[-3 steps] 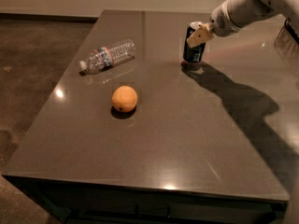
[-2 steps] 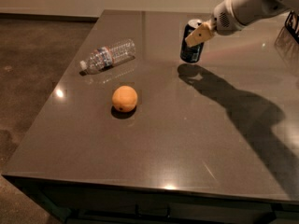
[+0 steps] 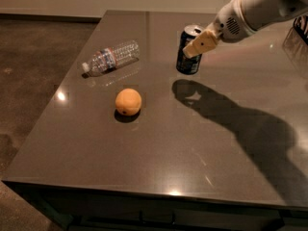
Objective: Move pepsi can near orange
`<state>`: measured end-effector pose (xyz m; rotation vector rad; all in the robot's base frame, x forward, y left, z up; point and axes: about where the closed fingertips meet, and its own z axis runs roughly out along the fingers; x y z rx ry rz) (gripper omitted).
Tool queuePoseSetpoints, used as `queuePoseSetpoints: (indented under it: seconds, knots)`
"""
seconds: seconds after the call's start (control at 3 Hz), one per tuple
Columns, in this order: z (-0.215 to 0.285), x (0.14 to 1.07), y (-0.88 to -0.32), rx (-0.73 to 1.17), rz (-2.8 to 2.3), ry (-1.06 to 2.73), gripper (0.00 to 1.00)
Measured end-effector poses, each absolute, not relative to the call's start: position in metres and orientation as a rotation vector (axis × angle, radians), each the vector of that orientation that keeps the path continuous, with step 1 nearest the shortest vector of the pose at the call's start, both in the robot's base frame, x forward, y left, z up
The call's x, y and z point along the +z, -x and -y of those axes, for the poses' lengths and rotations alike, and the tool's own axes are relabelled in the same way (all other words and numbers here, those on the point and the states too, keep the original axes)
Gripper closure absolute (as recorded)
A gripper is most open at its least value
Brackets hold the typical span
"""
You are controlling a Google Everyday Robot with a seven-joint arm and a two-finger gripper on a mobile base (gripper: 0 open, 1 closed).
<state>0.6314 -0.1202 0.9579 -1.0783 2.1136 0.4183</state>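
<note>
The gripper is holding the pepsi can off the surface, jaws pinching it for carrying. The orange is lying well apart

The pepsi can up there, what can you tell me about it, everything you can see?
The pepsi can is a small dark blue cylinder, metal by the look of it, with a silver top and light markings on its side. It is nearly upright, clamped in the gripper, with one tan finger crossing its front. It seems to hang just above the table, since its shadow lies apart from it. Nothing else touches it; the orange lies apart, nearer the camera.
</note>
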Motion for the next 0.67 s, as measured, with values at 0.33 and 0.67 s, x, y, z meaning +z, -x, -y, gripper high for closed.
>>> queuePoseSetpoints:
  seconds: [0.33, 0.67]
  knots:
    - [0.105, 0.955, -0.608, 0.417, -2.079, 1.174, 1.0]
    - [0.09, 0.948, -0.588, 0.418, -2.037, 1.258, 1.0]
